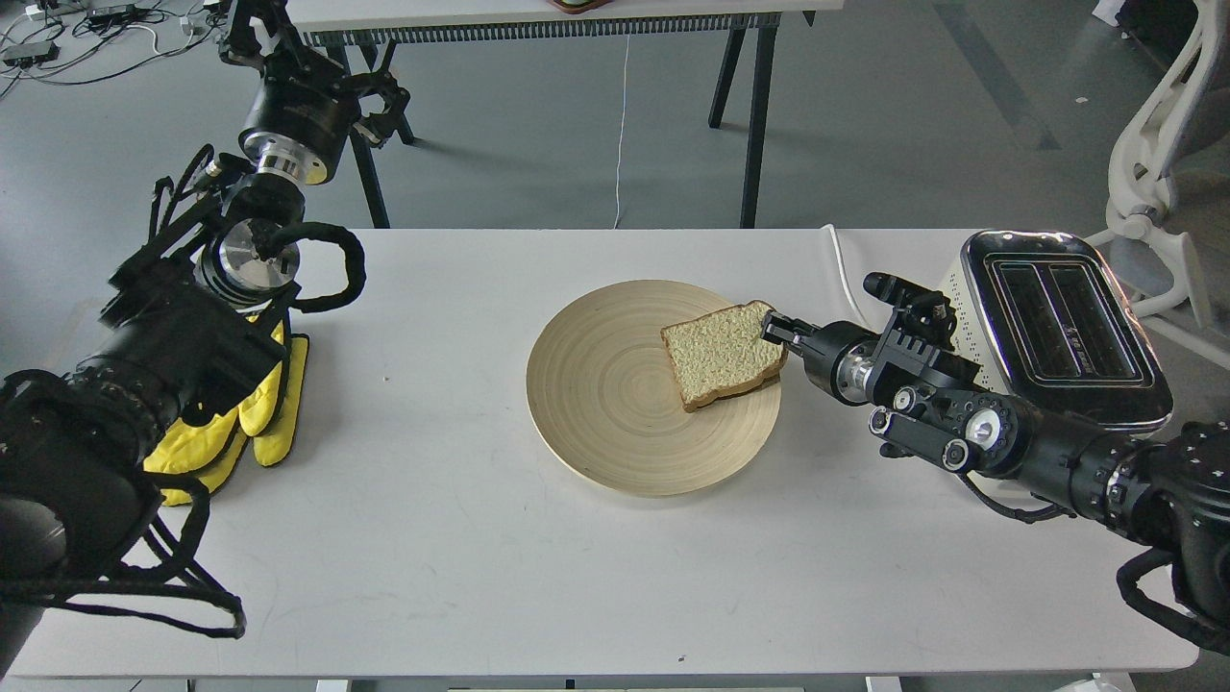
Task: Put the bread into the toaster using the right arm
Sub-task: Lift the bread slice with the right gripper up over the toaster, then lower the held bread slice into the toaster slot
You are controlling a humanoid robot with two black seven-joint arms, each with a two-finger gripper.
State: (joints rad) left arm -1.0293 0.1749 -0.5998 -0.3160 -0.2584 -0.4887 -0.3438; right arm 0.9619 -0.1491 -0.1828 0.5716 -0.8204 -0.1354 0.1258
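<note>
Bread (pixel 723 353) may tear or slip off its plate (pixel 596 404), since the right arm's fingers (pixel 776 329) pinch only its crust edge.

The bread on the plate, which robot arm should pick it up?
The right one. Its fingers are already at the bread's edge, with the toaster beside it. The left arm's fingers are far off, beyond the table.

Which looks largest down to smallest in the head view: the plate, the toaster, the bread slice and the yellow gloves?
1. Plate
2. Toaster, though part of it is hidden by the right arm
3. Yellow gloves, partly hidden behind the left arm, so their rank against the toaster is unsure
4. Bread
</note>
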